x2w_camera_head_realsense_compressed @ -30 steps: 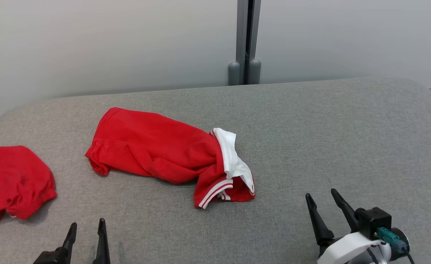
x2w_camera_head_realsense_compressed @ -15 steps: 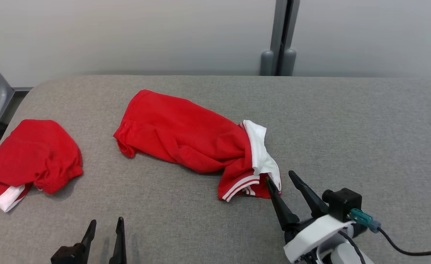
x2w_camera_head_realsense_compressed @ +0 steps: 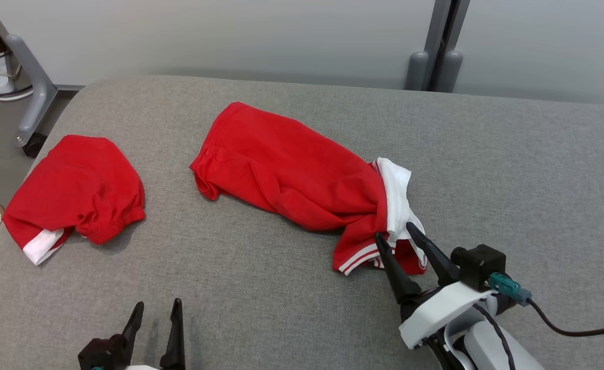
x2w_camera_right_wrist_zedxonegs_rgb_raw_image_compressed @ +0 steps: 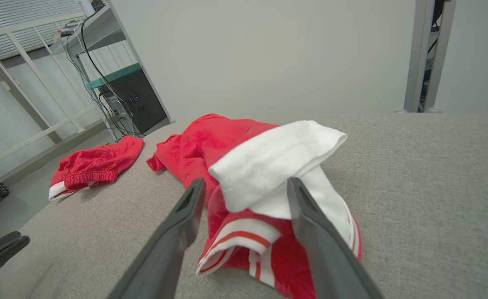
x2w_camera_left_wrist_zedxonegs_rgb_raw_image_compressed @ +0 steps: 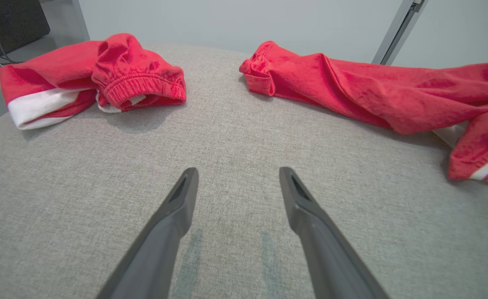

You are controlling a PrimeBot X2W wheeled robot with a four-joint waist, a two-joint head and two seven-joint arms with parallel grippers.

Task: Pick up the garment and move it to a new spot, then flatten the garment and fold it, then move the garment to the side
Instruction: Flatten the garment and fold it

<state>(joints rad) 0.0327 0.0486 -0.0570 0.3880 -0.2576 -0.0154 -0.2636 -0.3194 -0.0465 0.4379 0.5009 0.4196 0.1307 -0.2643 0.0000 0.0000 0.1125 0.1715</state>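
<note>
The garment [x2w_camera_head_realsense_compressed: 291, 169] is a crumpled red piece with a white lining and white stripes at its near right end, lying across the middle of the grey padded table [x2w_camera_head_realsense_compressed: 512, 154]. It also lies at the right of the left wrist view [x2w_camera_left_wrist_zedxonegs_rgb_raw_image_compressed: 372, 91]. My right gripper [x2w_camera_head_realsense_compressed: 394, 231] is open, its fingertips over that striped end. In the right wrist view the white fold [x2w_camera_right_wrist_zedxonegs_rgb_raw_image_compressed: 268, 166] lies between the spread fingers of the right gripper [x2w_camera_right_wrist_zedxonegs_rgb_raw_image_compressed: 246, 182]. My left gripper [x2w_camera_head_realsense_compressed: 158, 304] is open and empty near the front edge, over bare table [x2w_camera_left_wrist_zedxonegs_rgb_raw_image_compressed: 239, 171].
A second red garment [x2w_camera_head_realsense_compressed: 80, 185] with a white band lies bunched near the table's left edge. A grey frame leg on a castor [x2w_camera_head_realsense_compressed: 34, 103] stands off the far left corner. A grey post [x2w_camera_head_realsense_compressed: 438, 56] rises behind the table. Bare table stretches to the right.
The head camera has swung left, so the whole picture has shifted right. My right gripper has moved forward and left to the garment's striped end. Both grippers stay open.
</note>
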